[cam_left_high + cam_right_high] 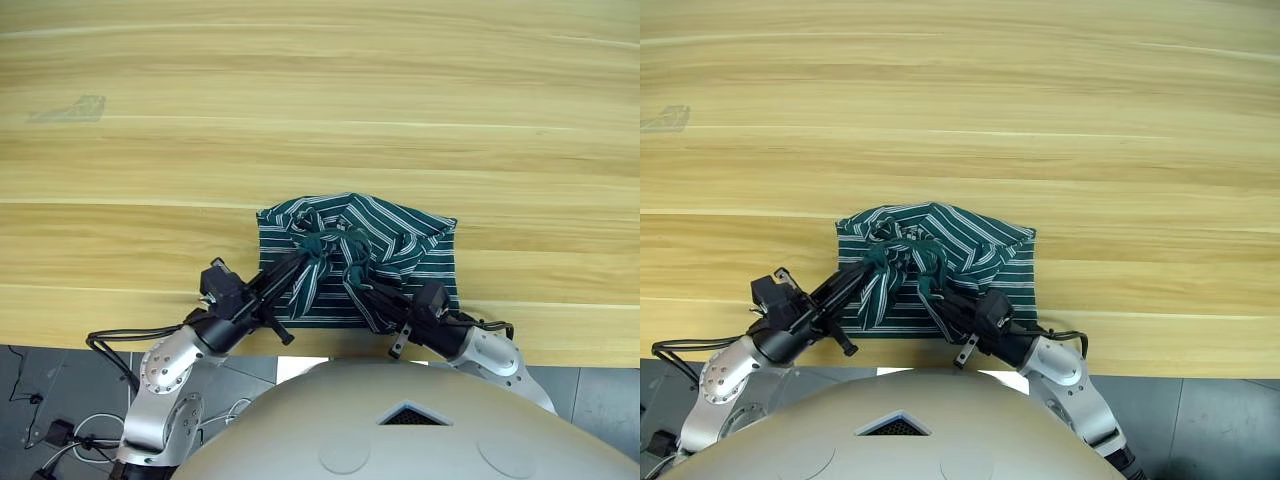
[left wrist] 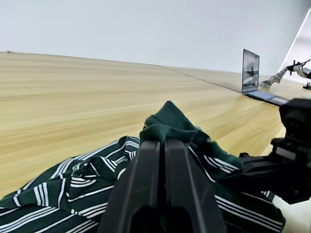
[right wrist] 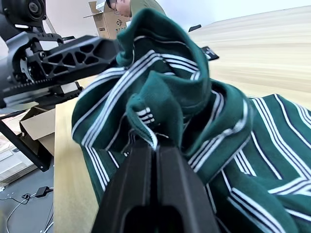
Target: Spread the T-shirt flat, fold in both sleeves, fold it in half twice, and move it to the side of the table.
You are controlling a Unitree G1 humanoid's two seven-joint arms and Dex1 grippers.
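Left pincer [image 2: 163, 141]: I see its two fingers pressed together on a raised peak of the T-shirt [image 1: 415, 260]; the tips vanish under the cloth.
Right pincer [image 3: 154, 144]: clamped likewise on a bunched fold just beside the left one, its tips also buried.
T-shirt: dark green with white stripes, crumpled into a rough rectangle at the counter's near edge, its middle gathered upward between the two arms. I cannot pick out the sleeves or collar, and both arms partly cover the near hem.
Counter [image 1: 320, 110]: pale wood grain running away beyond the shirt.
Far end: a laptop [image 2: 250, 71] stands open, too distant for detail.
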